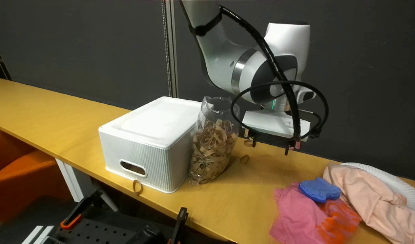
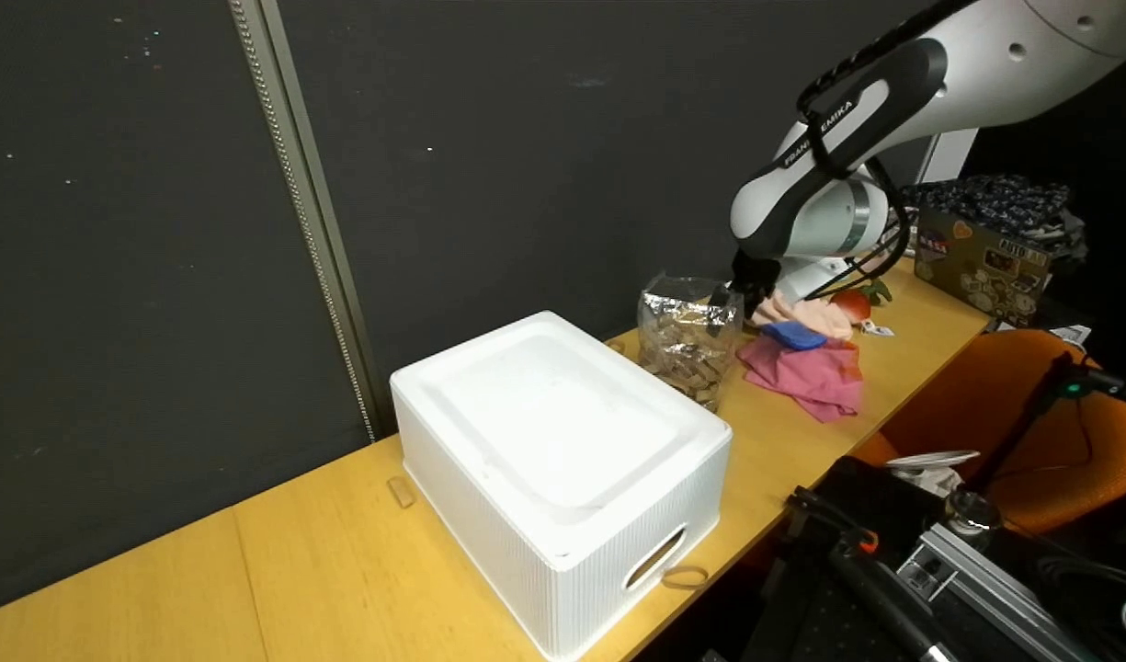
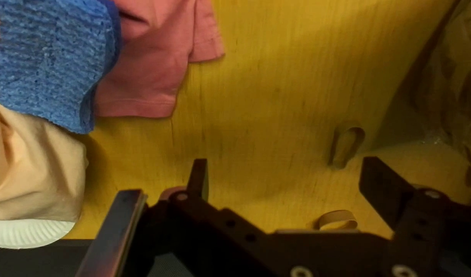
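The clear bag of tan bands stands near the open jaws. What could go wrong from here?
The jaws might knock the clear bag close by, spilling its bands. A small loose band could slip away or be pressed against the table if the jaws come down off-centre. Another band, lying near the table's edge, could drop if bumped.

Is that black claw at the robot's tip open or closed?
Open: in the wrist view, the gripper has its fingers wide apart, with tabletop and loose tan bands visible between them.
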You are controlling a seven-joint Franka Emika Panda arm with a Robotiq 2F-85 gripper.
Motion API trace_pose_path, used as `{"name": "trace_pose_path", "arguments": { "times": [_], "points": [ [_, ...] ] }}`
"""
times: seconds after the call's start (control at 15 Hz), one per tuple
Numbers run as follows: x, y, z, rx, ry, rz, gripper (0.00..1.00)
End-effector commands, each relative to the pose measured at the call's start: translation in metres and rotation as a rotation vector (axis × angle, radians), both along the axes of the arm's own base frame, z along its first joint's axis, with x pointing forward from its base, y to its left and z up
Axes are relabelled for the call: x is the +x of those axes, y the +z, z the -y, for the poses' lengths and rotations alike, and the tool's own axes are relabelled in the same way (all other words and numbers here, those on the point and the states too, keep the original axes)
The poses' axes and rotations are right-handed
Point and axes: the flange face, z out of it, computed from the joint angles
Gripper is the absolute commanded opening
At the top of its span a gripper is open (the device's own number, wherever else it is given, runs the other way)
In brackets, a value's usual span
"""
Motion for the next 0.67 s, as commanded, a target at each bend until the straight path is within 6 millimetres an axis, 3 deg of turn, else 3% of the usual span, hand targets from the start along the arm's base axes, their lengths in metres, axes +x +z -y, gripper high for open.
{"name": "trace_pose_path", "arguments": {
  "times": [0.0, 0.27, 0.6],
  "points": [
    [0.002, -0.001, 0.000, 0.002, 0.001, 0.001, 1.00],
    [0.002, 0.005, -0.005, 0.029, 0.016, 0.021, 1.00],
    [0.006, 0.003, 0.006, 0.012, 0.012, 0.028, 1.00]
  ]
}}
